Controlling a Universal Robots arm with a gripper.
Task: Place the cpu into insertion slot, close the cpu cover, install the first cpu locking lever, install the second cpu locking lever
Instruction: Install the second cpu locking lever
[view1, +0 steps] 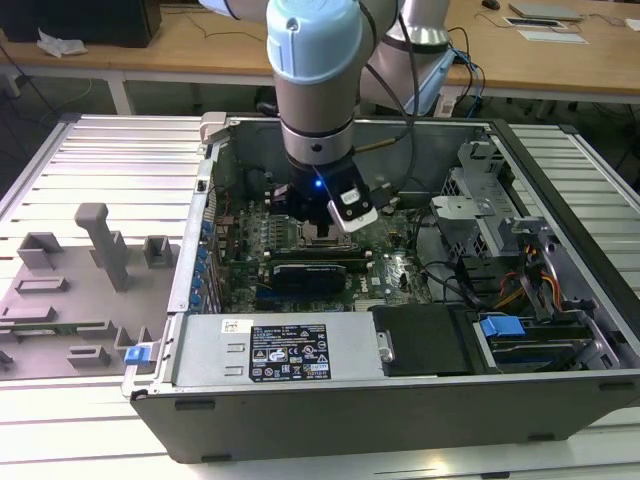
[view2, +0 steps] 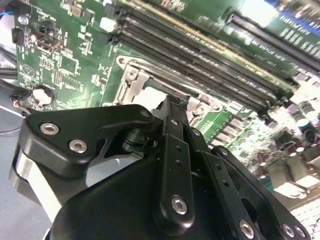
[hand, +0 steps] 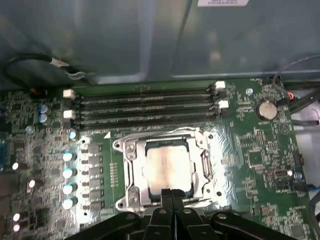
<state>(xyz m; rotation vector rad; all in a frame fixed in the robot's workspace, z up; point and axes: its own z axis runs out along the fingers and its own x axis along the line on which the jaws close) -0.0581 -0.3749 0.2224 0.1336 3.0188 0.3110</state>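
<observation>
Green motherboard (hand: 250, 150) inside open case, cpu (hand: 167, 167) flat, face-up under cpu cover (hand: 131, 170), hand (hand: 171, 192) pinched closed, empty.

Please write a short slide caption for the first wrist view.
Gripper shut at the edge of the closed cpu cover, with the cpu seated in the insertion slot.

I see the cpu (hand: 167, 167) topped in pale, smooth, faintly shiny metal, framed by the cpu cover (hand: 131, 172) in bright silvery metal. My gripper (hand: 171, 196) looks matt black, its screws glinting.
</observation>
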